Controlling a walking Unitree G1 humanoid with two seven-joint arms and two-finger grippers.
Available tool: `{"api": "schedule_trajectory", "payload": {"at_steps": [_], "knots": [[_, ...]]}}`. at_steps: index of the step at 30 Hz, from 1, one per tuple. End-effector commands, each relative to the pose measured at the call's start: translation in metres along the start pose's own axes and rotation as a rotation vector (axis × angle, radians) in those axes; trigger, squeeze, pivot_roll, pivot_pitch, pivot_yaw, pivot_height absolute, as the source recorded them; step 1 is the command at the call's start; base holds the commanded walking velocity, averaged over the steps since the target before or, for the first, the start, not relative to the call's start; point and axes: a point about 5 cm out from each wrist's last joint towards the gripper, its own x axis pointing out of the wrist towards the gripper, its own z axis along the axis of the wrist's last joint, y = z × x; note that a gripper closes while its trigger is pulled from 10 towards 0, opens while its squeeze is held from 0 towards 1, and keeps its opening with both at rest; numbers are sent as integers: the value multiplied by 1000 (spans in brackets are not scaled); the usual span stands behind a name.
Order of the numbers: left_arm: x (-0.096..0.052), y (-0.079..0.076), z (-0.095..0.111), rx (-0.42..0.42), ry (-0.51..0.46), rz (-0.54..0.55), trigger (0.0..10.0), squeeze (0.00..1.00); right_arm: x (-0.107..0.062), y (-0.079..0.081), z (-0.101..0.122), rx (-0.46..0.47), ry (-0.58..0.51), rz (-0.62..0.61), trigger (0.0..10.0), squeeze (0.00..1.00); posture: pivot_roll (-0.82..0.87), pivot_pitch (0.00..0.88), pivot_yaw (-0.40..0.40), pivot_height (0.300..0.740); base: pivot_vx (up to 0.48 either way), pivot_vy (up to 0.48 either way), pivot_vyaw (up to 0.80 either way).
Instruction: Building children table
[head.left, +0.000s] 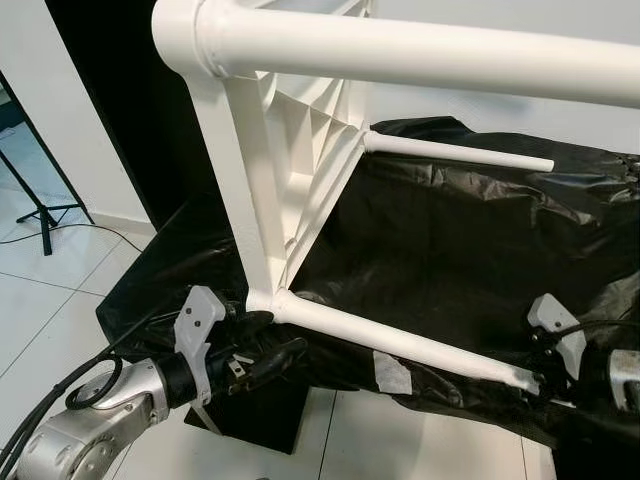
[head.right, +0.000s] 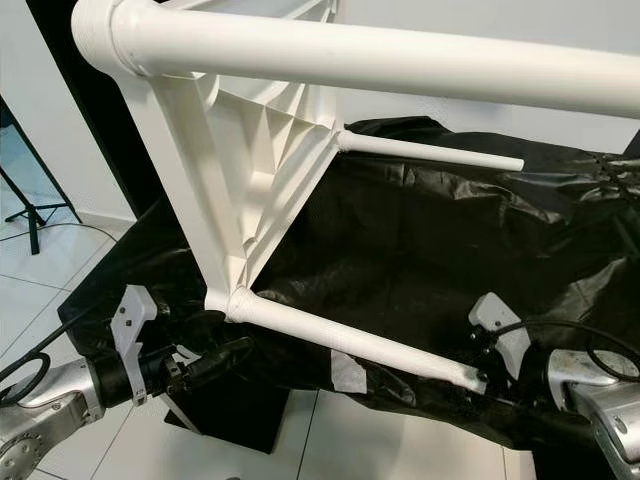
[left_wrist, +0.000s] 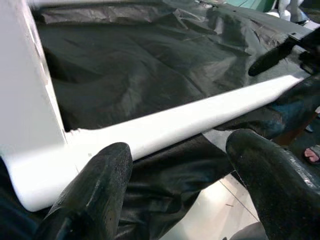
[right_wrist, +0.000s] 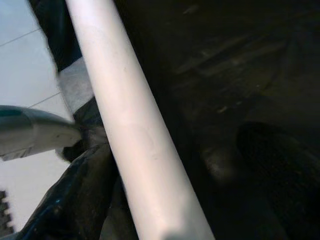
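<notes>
Table frame tipped on side at front edge of black-covered surface. Legs fitted — positioning step.

Left gripper fingers spread under lower leg, near its joint.

Right gripper at that leg's tip — finger state unclear.

Next, likely: close on leg, turn frame upright.

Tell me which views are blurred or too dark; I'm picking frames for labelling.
Left and right eye views: sharp, evenly lit, table leg crisp against the black sheet. Left wrist view: the near fingers are soft, the leg slightly overexposed. Right wrist view: dim and blurry, the sheet nearly black.

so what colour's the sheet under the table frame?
Black sheet, clearest in the left eye view.
</notes>
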Motion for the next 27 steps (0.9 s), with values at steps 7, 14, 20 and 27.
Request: {"api": "schedule_trajectory", "payload": {"at_steps": [7, 14, 20, 27], "knots": [[0, -1, 3, 27, 11, -52, 10000, 0, -1, -19, 3, -28, -23, -131, 10000, 0, -25, 0, 5, 740, 0, 0, 0], [0, 1, 5, 36, 13, -52, 10000, 0, 2, -14, 12, -23, -100, -90, 10000, 0, -20, 0, 11, 740, 0, 0, 0], [-1, 3, 6, 49, 20, -46, 10000, 0, 3, 2, 25, -8, -177, 20, 10000, 0, -21, 0, 19, 740, 0, 0, 0], [0, 5, 8, 58, 23, -49, 10000, 0, -9, 14, 24, -10, -150, 102, 10000, 0, -37, 0, 39, 740, 0, 0, 0]]}}
